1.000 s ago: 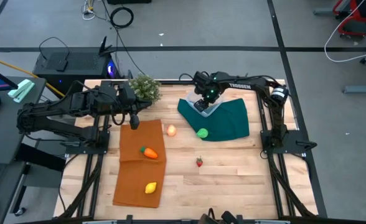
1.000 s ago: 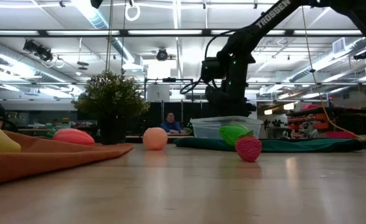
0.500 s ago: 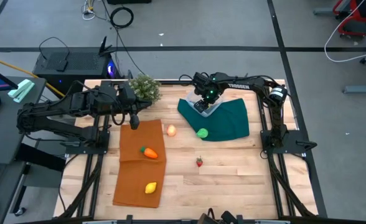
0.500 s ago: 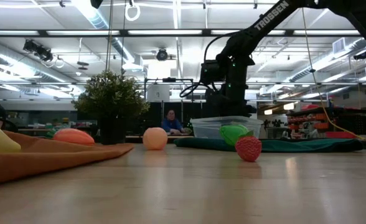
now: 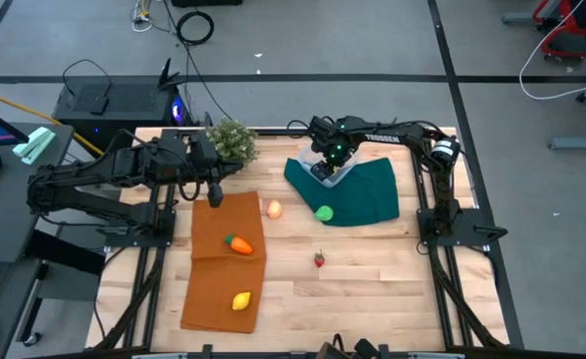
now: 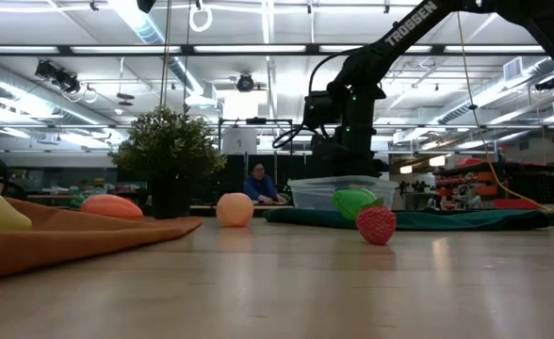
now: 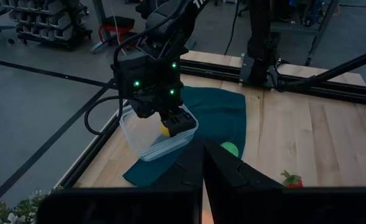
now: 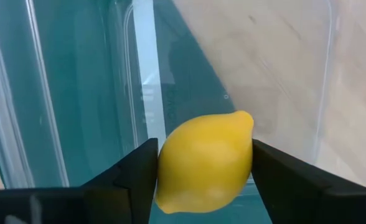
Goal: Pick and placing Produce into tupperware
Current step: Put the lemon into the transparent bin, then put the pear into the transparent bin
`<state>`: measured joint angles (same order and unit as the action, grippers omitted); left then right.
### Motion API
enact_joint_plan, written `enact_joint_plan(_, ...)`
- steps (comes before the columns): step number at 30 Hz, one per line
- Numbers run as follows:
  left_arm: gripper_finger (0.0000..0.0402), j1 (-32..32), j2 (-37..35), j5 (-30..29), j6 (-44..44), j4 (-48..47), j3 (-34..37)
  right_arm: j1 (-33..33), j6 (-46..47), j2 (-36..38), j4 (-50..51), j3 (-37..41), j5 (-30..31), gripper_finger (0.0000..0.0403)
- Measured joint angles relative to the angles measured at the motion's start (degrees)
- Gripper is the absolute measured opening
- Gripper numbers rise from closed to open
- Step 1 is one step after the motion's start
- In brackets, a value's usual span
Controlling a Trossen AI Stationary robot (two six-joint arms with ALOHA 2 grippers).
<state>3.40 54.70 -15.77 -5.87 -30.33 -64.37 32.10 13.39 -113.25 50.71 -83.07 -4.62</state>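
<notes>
Right gripper [image 5: 323,166] positioned over the tupperware [image 5: 331,173] at 12 o'clock on the surface [image 5: 373,289], fingers [image 8: 130,177] clamped on either side of a yellow lemon [image 8: 205,160] — lemon held inside the clear box, dark green cloth [image 5: 368,194] visible through the walls. Tupperware seated on the cloth's upper-left part.

Left gripper [image 5: 214,195] parked at 10 o'clock, above the top edge of the orange cloth [image 5: 225,264], fingers clenched, nothing between them.

Remaining produce outside the box: green ball [image 5: 324,212] on the green cloth's lower edge; peach ball [image 5: 274,208] just right of the orange cloth; carrot [image 5: 238,244] and second lemon [image 5: 241,300] on the orange cloth; strawberry [image 5: 319,259] on bare wood near centre. Potted plant [image 5: 232,140] at 11 o'clock.
</notes>
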Motion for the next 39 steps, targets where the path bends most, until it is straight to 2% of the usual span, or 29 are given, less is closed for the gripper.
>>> enact_joint_plan(8, 0.0024, 0.00, 0.00, 0.00, -0.02, -0.02, -0.01, 0.00, 0.19, 0.00, 0.05, 0.00, 0.07, 0.0240)
enact_joint_plan(14, 0.0015, 0.00, 0.00, 0.00, -0.02, 0.00, 0.01, 0.00, 0.26, 0.58, 0.20, 0.00, 0.31, 0.0244)
enact_joint_plan(25, 0.0023, 0.00, 0.00, 0.00, 0.00, -0.01, -0.01, 0.80, 0.24, 9.95, 4.70, 0.00, -0.45, 0.0240)
enact_joint_plan(32, 0.0018, 0.00, -0.02, 0.00, 0.00, 0.00, 0.00, -4.17, 1.40, 17.60, 5.60, -0.02, -0.68, 0.0238)
enact_joint_plan(39, 0.0013, 0.00, -0.02, 0.00, 0.00, 0.00, 0.00, -12.28, 3.00, 19.73, 10.90, -0.02, 0.62, 0.0236)
